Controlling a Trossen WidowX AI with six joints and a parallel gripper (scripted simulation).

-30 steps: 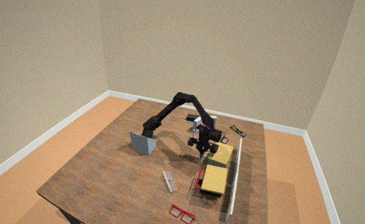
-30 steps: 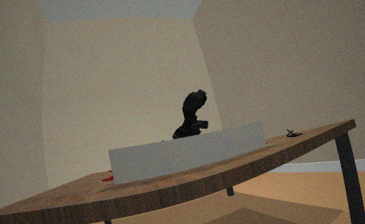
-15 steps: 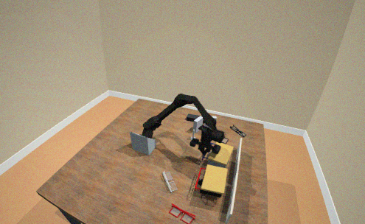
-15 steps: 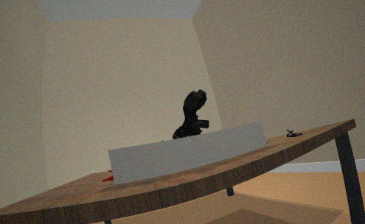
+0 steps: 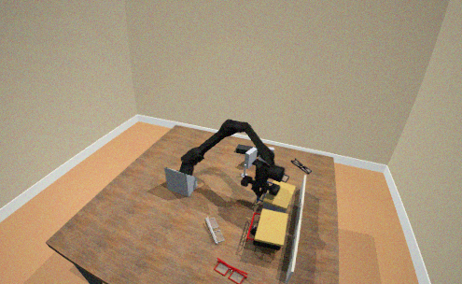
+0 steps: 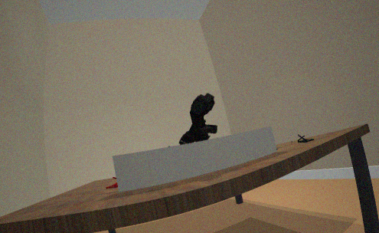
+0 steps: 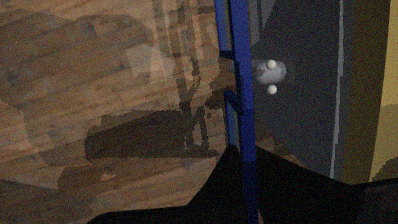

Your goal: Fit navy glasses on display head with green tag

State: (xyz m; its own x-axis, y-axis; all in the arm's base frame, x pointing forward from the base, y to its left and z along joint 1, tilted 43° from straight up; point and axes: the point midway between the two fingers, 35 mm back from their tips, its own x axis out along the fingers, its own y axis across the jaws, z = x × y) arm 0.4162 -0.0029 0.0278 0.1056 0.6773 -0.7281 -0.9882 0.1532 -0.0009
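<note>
Black arm [image 5: 221,135] and claw [image 5: 260,192] over brown wood-grain surface [image 5: 133,220]; navy-blue glasses [image 7: 243,105] in wrist view. Two yellow-topped heads [image 5: 272,226], [image 5: 283,195], white panel [image 5: 298,224], grey box [image 5: 180,181]. Red glasses [image 5: 230,270], pale grey glasses [image 5: 215,229], black glasses [image 5: 301,165]; orange floor [image 5: 35,224], beige walls.

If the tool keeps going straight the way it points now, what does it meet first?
Probably the wooden table top: the tool, shut on the navy glasses, points steeply down beside the nearer yellow head. Depth is unclear.
</note>
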